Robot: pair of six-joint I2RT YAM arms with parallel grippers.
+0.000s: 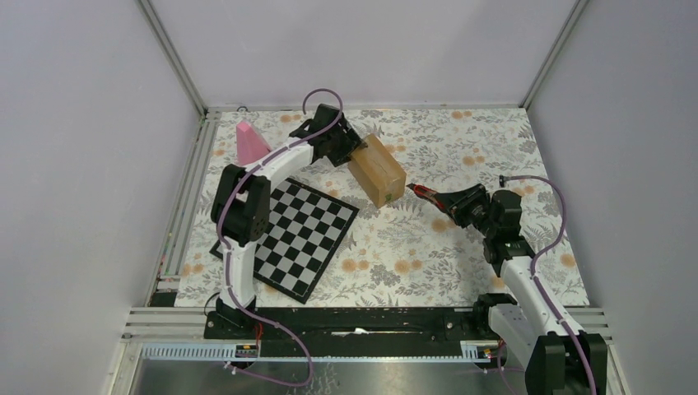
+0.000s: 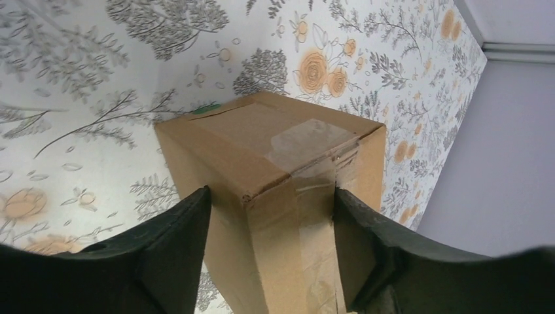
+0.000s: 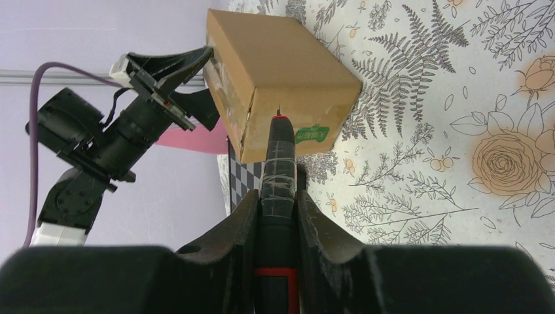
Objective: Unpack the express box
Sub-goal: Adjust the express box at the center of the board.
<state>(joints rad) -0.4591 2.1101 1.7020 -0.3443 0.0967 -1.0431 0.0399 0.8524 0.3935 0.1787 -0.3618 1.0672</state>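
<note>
The express box (image 1: 377, 169), a small brown taped carton, lies slanted on the floral cloth behind the chessboard. My left gripper (image 1: 355, 152) is at its far-left end. In the left wrist view the two black fingers (image 2: 177, 242) are on opposite sides of the box (image 2: 275, 144), and the left gripper (image 2: 271, 193) is closing on it. My right gripper (image 3: 278, 196) is shut on a black and red cutter (image 3: 278, 157) wrapped in tape. The cutter's tip points at the box's (image 3: 275, 59) near end face, beside a small green mark (image 3: 313, 133). From above, the cutter (image 1: 421, 192) reaches toward the box's right end.
A black and white chessboard (image 1: 300, 234) lies left of centre under the left arm. A pink cone (image 1: 249, 141) stands at the back left. Grey walls close in the cloth on three sides, and a metal rail runs along the near edge.
</note>
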